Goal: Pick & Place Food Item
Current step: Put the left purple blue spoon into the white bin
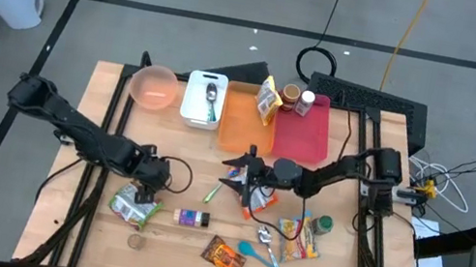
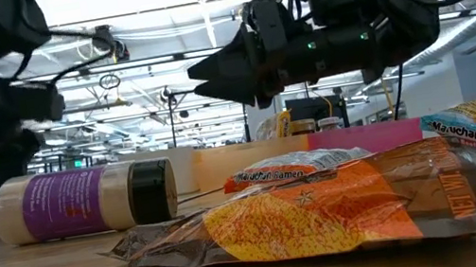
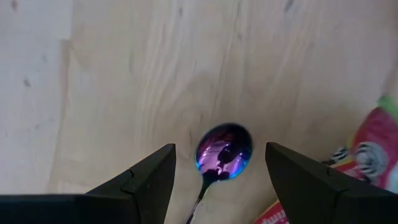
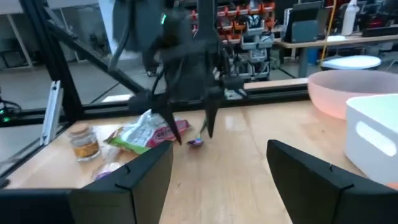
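Two grippers: both up over the wooden tabletop point(image 1: 108, 91), neither one holding anything.
Left gripper: the left gripper point(image 3: 221, 148) points straight down in the tabletop's left half, fingers spread wide.
Between its fingers: the purple-sheened bowl of a spoon point(image 3: 224, 152) lies flat on the wood, untouched on either side.
Snack packet: a green-and-red snack packet point(image 1: 132, 205) sits just beside that spoon, toward the edge opposite the trays.
Right gripper: the right gripper point(image 1: 229, 173) hangs near the tabletop's middle, clear of the surface, fingers parted with only air between them, tips aimed at the left arm.
Ramen: an orange ramen packet point(image 1: 261, 199) lies on the wood right under the right arm's wrist.
Front clutter: a purple-labelled bottle point(image 2: 86, 201) lies on its side and a crinkled orange foil packet point(image 2: 327, 210) lies flat, both toward the edge opposite the trays.
Trays: an orange tray point(image 1: 241, 124) and a red tray point(image 1: 304, 137) sit along the far edge.
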Robot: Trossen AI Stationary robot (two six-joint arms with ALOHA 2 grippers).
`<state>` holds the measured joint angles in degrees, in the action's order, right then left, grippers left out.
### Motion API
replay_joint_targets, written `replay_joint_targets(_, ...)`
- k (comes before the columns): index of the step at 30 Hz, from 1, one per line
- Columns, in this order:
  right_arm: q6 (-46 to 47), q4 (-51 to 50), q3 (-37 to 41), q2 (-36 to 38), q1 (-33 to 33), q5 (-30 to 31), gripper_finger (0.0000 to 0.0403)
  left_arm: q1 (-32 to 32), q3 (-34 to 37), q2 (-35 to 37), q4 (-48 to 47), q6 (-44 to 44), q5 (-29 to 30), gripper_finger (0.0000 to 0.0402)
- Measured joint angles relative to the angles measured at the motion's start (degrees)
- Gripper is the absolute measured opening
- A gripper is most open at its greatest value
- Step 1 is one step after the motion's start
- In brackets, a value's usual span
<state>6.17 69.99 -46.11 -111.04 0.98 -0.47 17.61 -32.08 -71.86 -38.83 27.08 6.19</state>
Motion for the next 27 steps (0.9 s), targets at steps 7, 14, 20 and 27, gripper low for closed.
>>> replay_joint_targets(7, 0.2, 0.1, 0.0, 0.0, -3.0, -7.4, 0.0254, -1.7, -0.3, -5.1, 0.9, 0.1, -0.8, 0.0257)
replay_joint_targets(14, 0.2, 0.0, 0.0, 0.0, -3.7, -10.5, 0.0254, -4.5, -0.2, -5.4, 1.9, 0.3, -3.5, 0.0219)
replay_joint_targets(20, 0.0, 0.0, 0.0, 0.0, -3.7, -10.6, 0.0254, -6.2, -0.2, -5.4, 2.5, 0.5, -3.7, 0.0132)
replay_joint_targets(27, 0.1, 0.0, 0.0, 0.0, -3.7, -11.8, 0.0254, -7.4, -0.2, -5.4, 2.6, 0.5, -4.1, 0.0123)
